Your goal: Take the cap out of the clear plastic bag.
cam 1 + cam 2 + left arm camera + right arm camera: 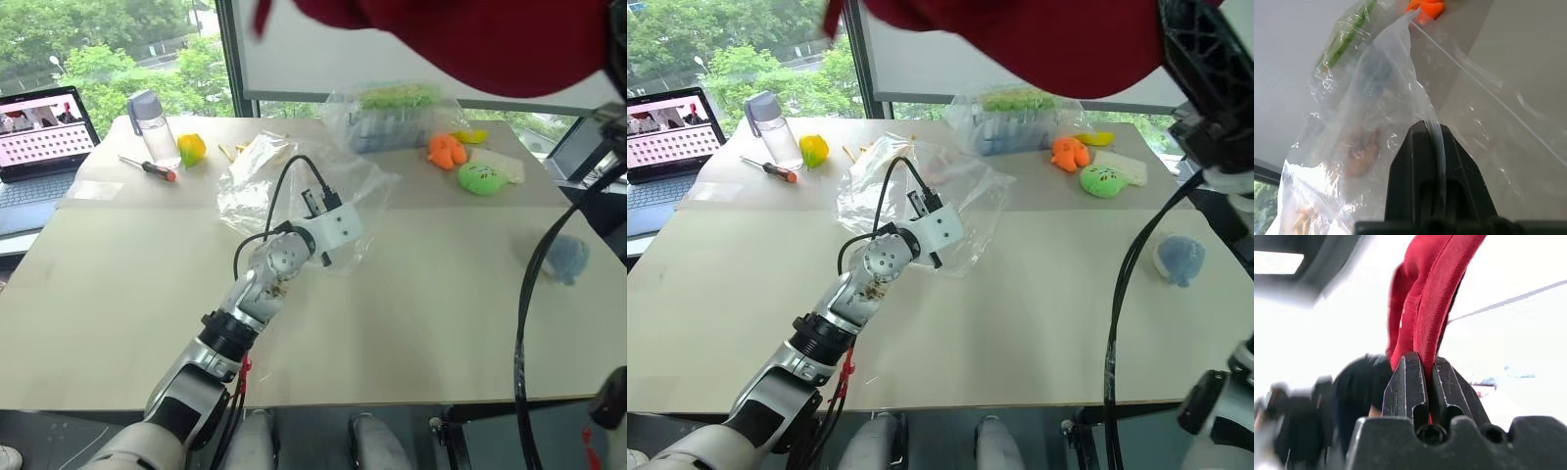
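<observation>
The dark red cap (470, 44) hangs high above the table, across the top of the head views, fully outside the bag. My right gripper (1424, 363) is shut on a fold of its red fabric (1425, 298). The clear plastic bag (294, 186) lies crinkled and limp on the middle of the table. My left gripper (1426, 131) is shut on a thin edge of that bag (1400, 88), held just above the tabletop, with its wrist (936, 230) resting over the plastic.
A laptop (39, 137), a bottle (152, 122), a screwdriver (147, 166) and a yellow-green toy (191, 149) stand at the far left. A bulgy green-blue bag (397, 113), orange (446, 150) and green (482, 178) plush toys sit far right. A grey-blue plush toy (566, 258) lies at the right edge.
</observation>
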You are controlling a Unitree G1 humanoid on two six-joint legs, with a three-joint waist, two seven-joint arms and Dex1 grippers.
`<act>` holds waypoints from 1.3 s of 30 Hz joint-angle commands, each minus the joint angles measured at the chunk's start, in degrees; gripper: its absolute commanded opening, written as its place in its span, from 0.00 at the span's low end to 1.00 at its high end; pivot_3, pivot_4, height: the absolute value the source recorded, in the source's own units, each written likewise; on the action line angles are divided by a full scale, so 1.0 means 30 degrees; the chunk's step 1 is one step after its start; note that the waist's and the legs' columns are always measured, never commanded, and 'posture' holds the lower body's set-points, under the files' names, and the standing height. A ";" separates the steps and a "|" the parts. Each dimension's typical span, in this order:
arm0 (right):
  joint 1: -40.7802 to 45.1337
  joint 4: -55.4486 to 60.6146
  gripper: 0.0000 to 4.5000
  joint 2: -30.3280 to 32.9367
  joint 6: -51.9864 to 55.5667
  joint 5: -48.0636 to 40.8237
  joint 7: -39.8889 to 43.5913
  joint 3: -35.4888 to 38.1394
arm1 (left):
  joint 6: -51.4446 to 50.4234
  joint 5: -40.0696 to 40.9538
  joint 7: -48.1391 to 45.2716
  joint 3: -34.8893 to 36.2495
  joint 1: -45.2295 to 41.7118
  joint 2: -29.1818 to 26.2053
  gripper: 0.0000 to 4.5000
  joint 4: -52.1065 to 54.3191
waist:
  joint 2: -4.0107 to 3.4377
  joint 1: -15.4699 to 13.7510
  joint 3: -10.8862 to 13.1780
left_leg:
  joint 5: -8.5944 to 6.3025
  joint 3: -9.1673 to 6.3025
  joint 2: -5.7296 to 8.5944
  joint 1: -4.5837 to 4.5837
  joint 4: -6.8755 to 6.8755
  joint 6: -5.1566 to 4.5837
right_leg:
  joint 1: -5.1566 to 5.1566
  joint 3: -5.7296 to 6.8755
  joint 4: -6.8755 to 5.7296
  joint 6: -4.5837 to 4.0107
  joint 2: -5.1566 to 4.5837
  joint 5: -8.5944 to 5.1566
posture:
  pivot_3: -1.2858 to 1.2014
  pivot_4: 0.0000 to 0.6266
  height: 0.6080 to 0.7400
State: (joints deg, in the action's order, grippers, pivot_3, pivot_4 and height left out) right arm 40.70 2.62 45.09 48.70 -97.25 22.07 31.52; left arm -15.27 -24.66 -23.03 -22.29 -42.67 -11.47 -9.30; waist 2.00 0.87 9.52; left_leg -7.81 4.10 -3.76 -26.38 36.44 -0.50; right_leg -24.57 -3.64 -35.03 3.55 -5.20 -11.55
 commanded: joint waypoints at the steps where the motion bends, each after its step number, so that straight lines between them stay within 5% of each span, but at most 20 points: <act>1: 0.0770 -0.1564 0.00 -0.1986 -0.2351 0.3015 -0.2430 -0.0864 | -0.0016 -0.0120 0.0093 0.0291 -0.0081 -0.0158 0.00 0.0956 | -0.0016 0.0061 -0.0007 | 0.0003 -0.0001 -0.0002 0.0006 -0.0002 -0.0005 | -0.0003 0.0000 -0.0006 0.0000 0.0004 0.0004 | 0.52 0.24 0.99; 5: 0.1134 -0.3720 0.00 -0.4354 -0.4105 0.5461 -0.4793 -0.0951 | -0.0200 -0.0156 0.0059 0.0270 0.0084 -0.0249 0.00 0.1226 | -0.0022 0.0005 -0.0006 | 0.0015 -0.0001 0.0000 0.0003 -0.0010 -0.0024 | -0.0008 -0.0002 -0.0010 0.0014 0.0010 0.0011 | 0.52 0.24 0.99; 10: -0.0794 -0.5366 0.00 -0.7768 -0.3336 0.5044 -0.6698 -0.0524 | -0.1268 -0.0172 -0.1035 -0.0146 0.0822 -0.0674 0.00 0.2133 | -0.0028 -0.0036 -0.0010 | 0.0018 0.0001 0.0000 -0.0007 -0.0066 -0.0030 | -0.0016 0.0002 0.0005 0.0132 0.0012 0.0050 | 0.52 0.24 0.99; 17: -0.2108 -0.7483 0.00 -0.9408 -0.5932 0.6778 -0.8651 0.1253 | -0.2224 -0.0542 -0.2098 -0.0009 0.2296 -0.2214 0.00 0.4087 | -0.0067 -0.0004 0.0008 | 0.0020 -0.0003 0.0006 -0.0026 -0.0122 -0.0032 | -0.0059 0.0031 -0.0008 0.0121 0.0003 0.0020 | 0.52 0.24 0.99; 24: -0.1877 -0.7723 0.51 -0.9429 -0.5594 0.7923 -0.9312 0.1468 | -0.2369 -0.0448 -0.2770 0.0216 0.3910 -0.3745 0.00 0.5458 | -0.0085 0.0177 0.0001 | 0.0022 -0.0004 -0.0028 0.0009 -0.0123 -0.0033 | -0.0055 0.0031 -0.0026 0.0075 0.0027 0.0045 | 0.52 0.24 0.99; 30: -0.2035 -0.7093 0.97 -0.7350 -0.2852 0.9312 -0.9420 0.0257 | -0.2211 -0.0341 -0.2810 -0.0048 0.3534 -0.3312 0.00 0.5157 | -0.0089 0.0140 0.0002 | 0.0040 0.0000 -0.0018 0.0008 -0.0118 -0.0059 | -0.0048 0.0030 -0.0019 0.0000 0.0015 0.0039 | 0.52 0.24 0.99; 34: -0.6306 -0.1426 0.99 -0.3127 0.2648 0.7033 -0.4240 -0.0419 | -0.3215 0.1160 -0.3900 0.0421 0.4027 -0.2687 0.00 0.5607 | -0.0122 -0.0177 -0.0007 | 0.0042 0.0001 -0.0008 -0.0013 -0.0123 -0.0063 | -0.0040 0.0055 -0.0018 0.0015 -0.0020 -0.0029 | 0.52 0.24 0.99; 39: -0.8696 0.2637 1.00 -0.0632 0.1654 0.7862 -0.0132 0.0504 | -0.2801 0.4061 -0.6530 0.0702 0.4467 -0.2816 0.35 0.6211 | -0.0130 0.0112 -0.0012 | 0.0031 -0.0001 -0.0009 -0.0001 -0.0150 -0.0076 | -0.0031 0.0052 0.0001 0.0094 -0.0003 -0.0034 | 0.52 0.24 0.99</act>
State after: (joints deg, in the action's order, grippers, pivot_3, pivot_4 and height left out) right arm 14.52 5.29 41.89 56.54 -74.38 16.27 30.84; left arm -24.89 -16.59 -38.43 -20.59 -29.48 -19.75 6.27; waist 1.61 1.21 9.48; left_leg -7.72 4.09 -3.82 -26.34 36.00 -0.73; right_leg -24.63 -3.49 -35.04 3.83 -5.17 -11.65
